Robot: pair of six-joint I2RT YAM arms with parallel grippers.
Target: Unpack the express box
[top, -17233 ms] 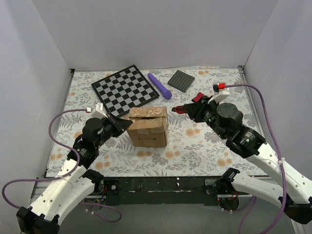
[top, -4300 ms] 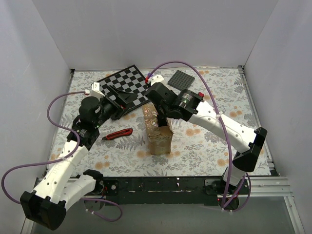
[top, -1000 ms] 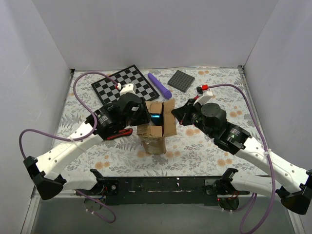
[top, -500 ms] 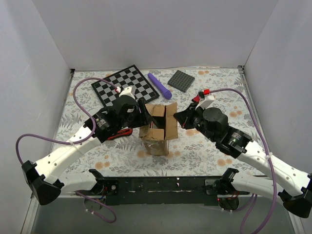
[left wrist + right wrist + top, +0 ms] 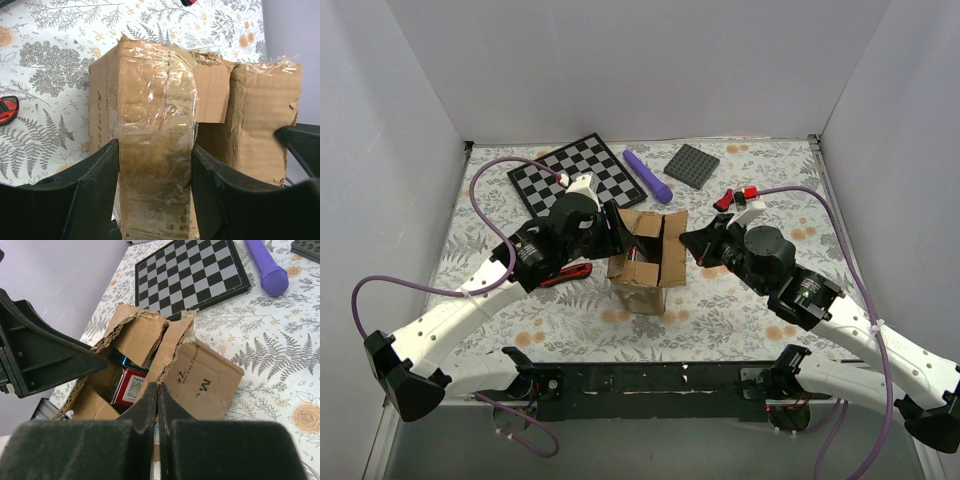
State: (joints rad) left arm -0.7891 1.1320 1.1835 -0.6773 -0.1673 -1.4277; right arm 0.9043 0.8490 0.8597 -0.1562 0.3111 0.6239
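Observation:
The express box (image 5: 642, 290) stands mid-table with its top flaps spread open. In the left wrist view its taped panel (image 5: 155, 100) fills the gap between the fingers (image 5: 95, 190). My left gripper (image 5: 617, 235) (image 5: 155, 165) clasps the box at its upper left, jaws wide, each touching a side of the panel. My right gripper (image 5: 688, 240) (image 5: 158, 390) is shut on the torn edge of the right flap (image 5: 200, 385), which bears black print. Inside show a red packet (image 5: 131, 386) with a white label and a dark blue item (image 5: 120, 359).
A red box cutter (image 5: 565, 275) lies left of the box, under the left arm. A chessboard (image 5: 582, 178), a purple cylinder (image 5: 648, 175) and a dark grey square plate (image 5: 692, 165) lie at the back. White walls enclose three sides.
The right flap has swung further out to the right with my right gripper. My left gripper has shifted slightly right at the box's left side. The box stays in place.

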